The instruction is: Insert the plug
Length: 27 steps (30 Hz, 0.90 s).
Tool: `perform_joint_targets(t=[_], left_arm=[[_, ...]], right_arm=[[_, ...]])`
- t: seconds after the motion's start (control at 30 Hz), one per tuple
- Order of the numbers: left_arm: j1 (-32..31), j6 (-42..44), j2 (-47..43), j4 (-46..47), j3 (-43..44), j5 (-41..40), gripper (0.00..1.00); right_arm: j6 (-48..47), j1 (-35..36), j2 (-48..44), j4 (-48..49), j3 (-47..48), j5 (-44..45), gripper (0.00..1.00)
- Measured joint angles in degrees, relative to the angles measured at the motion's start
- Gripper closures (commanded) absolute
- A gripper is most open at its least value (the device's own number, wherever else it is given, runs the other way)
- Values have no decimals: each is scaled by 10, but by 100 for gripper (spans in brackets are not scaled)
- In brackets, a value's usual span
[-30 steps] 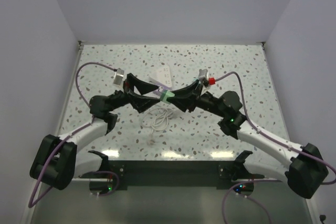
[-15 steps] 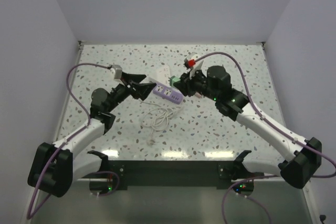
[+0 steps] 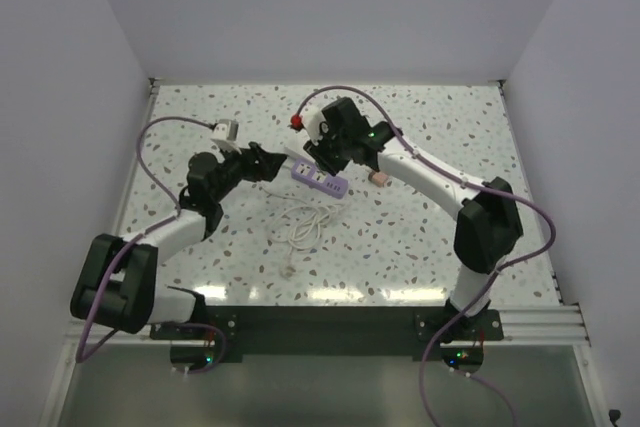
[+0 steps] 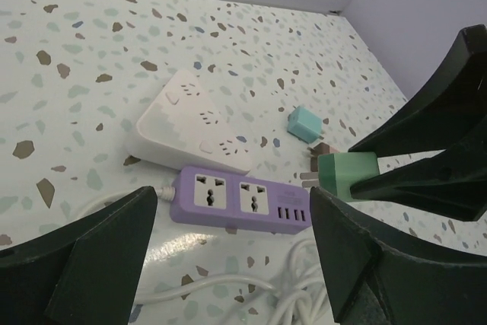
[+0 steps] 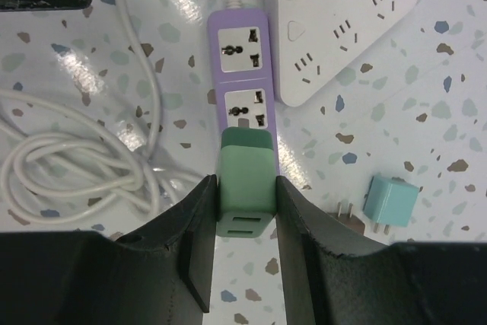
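My right gripper [image 5: 245, 192] is shut on a green plug [image 5: 245, 169] and holds it over the near end of the purple power strip [image 5: 242, 58], just past its two sockets. In the top view the right gripper [image 3: 322, 155] is above the purple strip [image 3: 322, 183]. My left gripper [image 4: 232, 264] is open and empty, its fingers on either side of the purple strip [image 4: 236, 202] and a little short of it. The green plug [image 4: 346, 175] shows to its right. In the top view the left gripper [image 3: 268, 162] is just left of the strip.
A white power strip [image 5: 342, 28] lies against the purple one's far side [image 4: 190, 123]. A teal plug [image 5: 392, 203] lies beside it on the table. The strip's white cable [image 5: 68, 165] is coiled in front [image 3: 300, 227].
My right arm has come down and turned its wrist, bringing the green plug over the purple strip. My left gripper has drawn back a little to the left and stays open.
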Motion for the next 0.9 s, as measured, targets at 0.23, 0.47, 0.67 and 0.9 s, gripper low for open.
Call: perform_joint_targets(t=[0.23, 0.47, 0.67, 0.9], left_arm=[[0, 16, 114, 0, 48, 7, 16], [-3, 18, 203, 0, 80, 17, 16], [-19, 31, 252, 1, 125, 9, 16], [-45, 46, 319, -16, 192, 4, 16]], right_arm=[[-68, 0, 69, -66, 77, 11, 100], [-113, 0, 130, -99, 132, 15, 100], [-128, -1, 146, -109, 131, 21, 100], [-129, -11, 146, -100, 124, 25, 100]])
